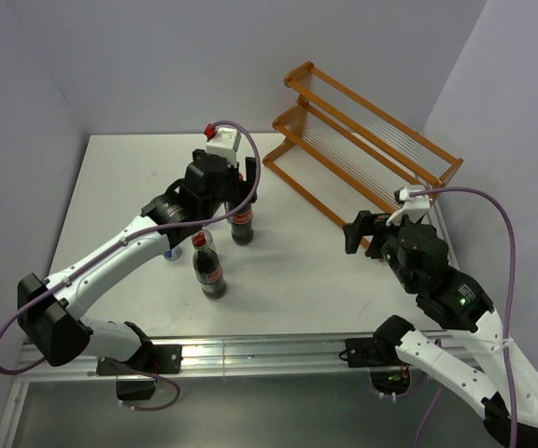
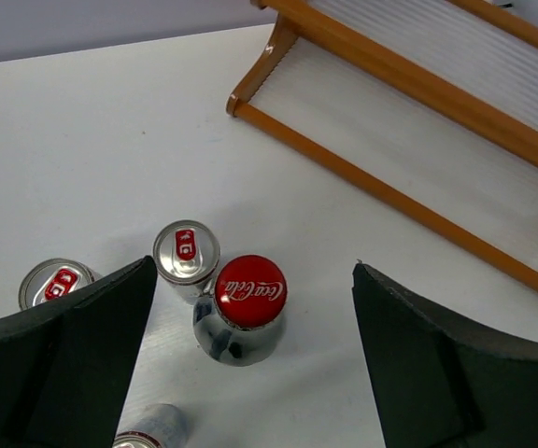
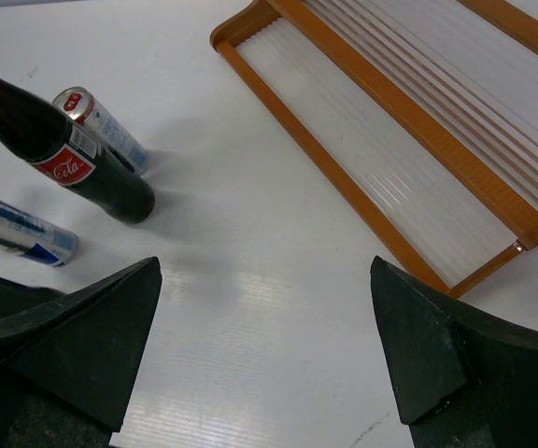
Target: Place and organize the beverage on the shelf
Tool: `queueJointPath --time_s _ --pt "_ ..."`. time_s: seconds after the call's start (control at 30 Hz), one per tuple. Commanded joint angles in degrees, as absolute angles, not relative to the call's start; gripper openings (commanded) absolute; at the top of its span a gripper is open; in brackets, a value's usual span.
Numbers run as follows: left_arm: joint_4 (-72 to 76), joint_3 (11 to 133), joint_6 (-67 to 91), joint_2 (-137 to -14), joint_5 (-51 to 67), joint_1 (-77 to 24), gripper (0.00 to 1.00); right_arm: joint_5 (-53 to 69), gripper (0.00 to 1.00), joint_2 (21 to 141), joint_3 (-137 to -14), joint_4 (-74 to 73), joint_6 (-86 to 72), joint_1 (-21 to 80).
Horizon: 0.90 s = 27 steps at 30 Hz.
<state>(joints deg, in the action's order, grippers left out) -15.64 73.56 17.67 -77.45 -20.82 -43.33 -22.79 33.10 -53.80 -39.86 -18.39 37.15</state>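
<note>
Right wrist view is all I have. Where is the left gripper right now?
Observer: The left gripper hangs open directly above an upright cola bottle, not gripping it.
Operator: I only see part of the rack. Is anything loaded on it?
Observer: No. In the top view the shelf has nothing on either tier, end to end.
</note>
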Motion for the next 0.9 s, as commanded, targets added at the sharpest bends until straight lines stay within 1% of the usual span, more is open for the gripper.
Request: queueJointPath --time_s 0.0,0.03,0.1,0.17,0.2,0.3,0.43,0.47,0.5,0.57,0.6,0.7,0.87 --pt "-9.9 71.5 17.4 -78.0 -25.5 -43.5 0.91 -22.1 1.0 33.7 -53.3 -36.6 -18.5 37.4" --pt "-9.4 70.9 17.5 -78.0 -25.3 -43.6 0.88 -22.0 1.0 33.7 -53.3 -36.5 -18.2 37.4" --pt "-7.7 69.8 17.6 -78.5 -24.6 -43.5 0.79 -21.8 1.0 34.4 -53.4 -36.5 -18.2 37.4" --pt "-6.9 69.2 18.0 -78.9 -24.0 -43.5 0.72 -21.5 1.0 34.6 -53.5 -36.5 -18.0 37.4" --pt "-6.1 68.7 18.0 -79.2 -23.9 -43.5 0.66 -21.4 1.0 34.7 -53.6 -36.5 -17.9 37.4" --pt "-5.3 68.7 17.8 -80.6 -24.2 -43.6 0.63 -20.7 1.0 35.0 -53.9 -36.6 -17.8 37.5" --pt "-3.9 68.7 17.4 -81.5 -24.2 -43.8 0.62 -20.2 1.0 35.2 -53.7 -36.5 -17.7 37.4" --pt "-3.8 68.9 17.3 -81.6 -24.3 -43.8 0.58 -20.1 1.0 35.4 -53.6 -36.4 -17.7 37.5" --pt "-3.9 69.3 17.3 -81.9 -24.6 -43.9 0.49 -20.1 1.0 35.6 -53.6 -36.3 -17.7 37.4" --pt "-4.0 69.8 17.1 -81.8 -24.6 -44.1 0.39 -19.9 1.0 36.1 -53.4 -36.0 -17.6 37.4" --pt "-4.0 70.3 16.9 -81.8 -24.6 -44.3 0.24 -19.9 1.0 36.3 -53.4 -35.8 -17.6 37.4" --pt "-4.8 72.1 16.3 -81.4 -24.7 -45.1 0.0 -19.6 1.0 37.2 -53.2 -35.0 -17.3 37.5" --pt "-10.1 79.0 15.8 -81.6 -24.4 -48.0 0.0 -17.8 1.0 38.3 -52.2 -31.7 -16.4 37.4"
